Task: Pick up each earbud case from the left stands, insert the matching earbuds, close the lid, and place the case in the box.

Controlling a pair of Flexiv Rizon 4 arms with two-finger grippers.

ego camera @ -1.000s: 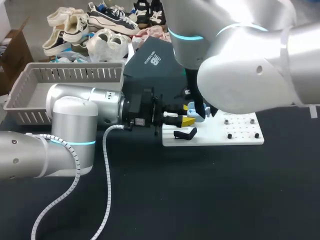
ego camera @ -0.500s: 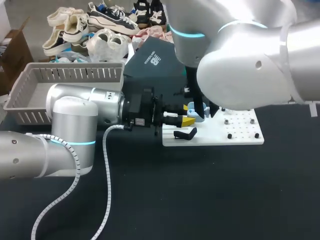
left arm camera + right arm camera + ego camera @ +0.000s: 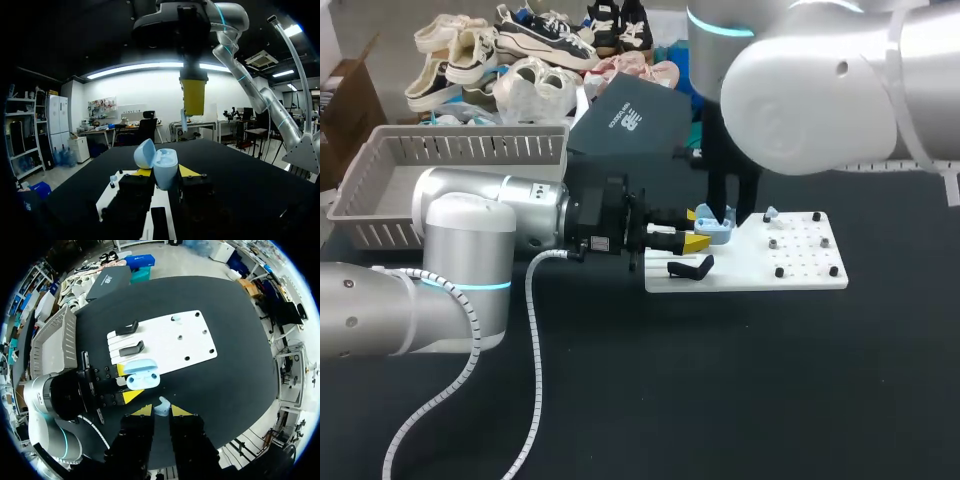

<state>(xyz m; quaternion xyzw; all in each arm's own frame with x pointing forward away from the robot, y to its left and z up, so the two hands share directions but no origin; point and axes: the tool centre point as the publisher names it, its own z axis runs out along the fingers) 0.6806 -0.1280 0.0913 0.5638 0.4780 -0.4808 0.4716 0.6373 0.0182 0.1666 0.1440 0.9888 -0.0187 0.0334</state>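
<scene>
The right gripper [image 3: 161, 411] has turned. It pinches a small blue earbud [image 3: 161, 405] above the open blue case [image 3: 142, 376]. The left gripper [image 3: 165, 172] squeezes the case at the white board's [image 3: 800, 272] edge.

The near half of the table [image 3: 720, 400] is open black surface up to the white board [image 3: 800, 275], except at the left, where the left arm [image 3: 470, 250] and its cable lie across it. Above the open case [image 3: 717, 232] the right gripper [image 3: 161, 412] with its earbud [image 3: 161, 405] blocks the way down. The left gripper [image 3: 696, 230] shuts off the case's left side, and black stands [image 3: 132, 347] crowd the board's left end.
</scene>
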